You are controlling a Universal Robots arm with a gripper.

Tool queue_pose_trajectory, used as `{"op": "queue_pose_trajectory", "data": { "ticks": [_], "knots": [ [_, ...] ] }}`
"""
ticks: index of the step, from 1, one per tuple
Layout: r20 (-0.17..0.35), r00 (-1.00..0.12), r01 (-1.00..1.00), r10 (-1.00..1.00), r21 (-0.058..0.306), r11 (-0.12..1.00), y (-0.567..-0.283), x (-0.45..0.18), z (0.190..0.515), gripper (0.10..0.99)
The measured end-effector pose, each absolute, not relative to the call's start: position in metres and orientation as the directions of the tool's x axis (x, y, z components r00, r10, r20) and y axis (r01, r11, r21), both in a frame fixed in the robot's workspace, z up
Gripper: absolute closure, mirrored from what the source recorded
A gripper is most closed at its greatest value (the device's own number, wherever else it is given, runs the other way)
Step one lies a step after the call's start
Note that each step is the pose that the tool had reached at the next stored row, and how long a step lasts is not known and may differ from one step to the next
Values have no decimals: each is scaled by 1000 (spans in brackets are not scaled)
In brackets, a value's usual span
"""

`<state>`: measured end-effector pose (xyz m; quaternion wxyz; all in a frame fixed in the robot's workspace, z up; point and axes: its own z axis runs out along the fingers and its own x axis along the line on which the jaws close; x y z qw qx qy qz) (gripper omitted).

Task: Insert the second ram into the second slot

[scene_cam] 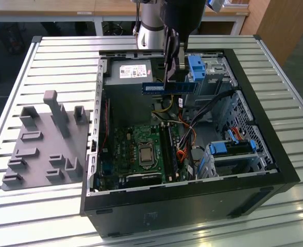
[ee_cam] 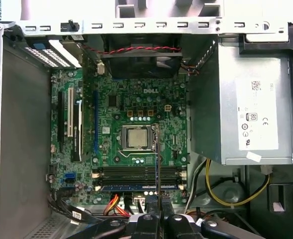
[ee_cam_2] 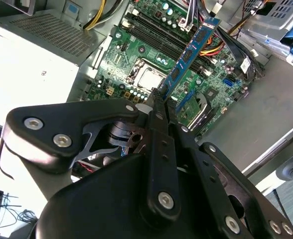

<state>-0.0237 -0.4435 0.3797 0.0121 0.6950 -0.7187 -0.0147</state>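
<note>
Clamped tight in my claw, the memory stick hung well above the motherboard, crosswise to its slots, so I judged it wanted turning parallel, then a level, straight, even press.

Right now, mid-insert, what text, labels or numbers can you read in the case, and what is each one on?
Nothing I can quote reliably.
Sticker on the ram held in the jaws: too small to read.
White label on the power supply: print and symbols too small to read.
Motherboard: fine white print, too small to read.
</note>
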Motion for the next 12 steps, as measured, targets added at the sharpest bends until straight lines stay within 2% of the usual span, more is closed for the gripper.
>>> {"op": "queue_pose_trajectory", "data": {
  "ticks": [12],
  "knots": [
    [0, -79, -996, -997, 38, 79, -444, -24, 380, 949]
  ]
}}
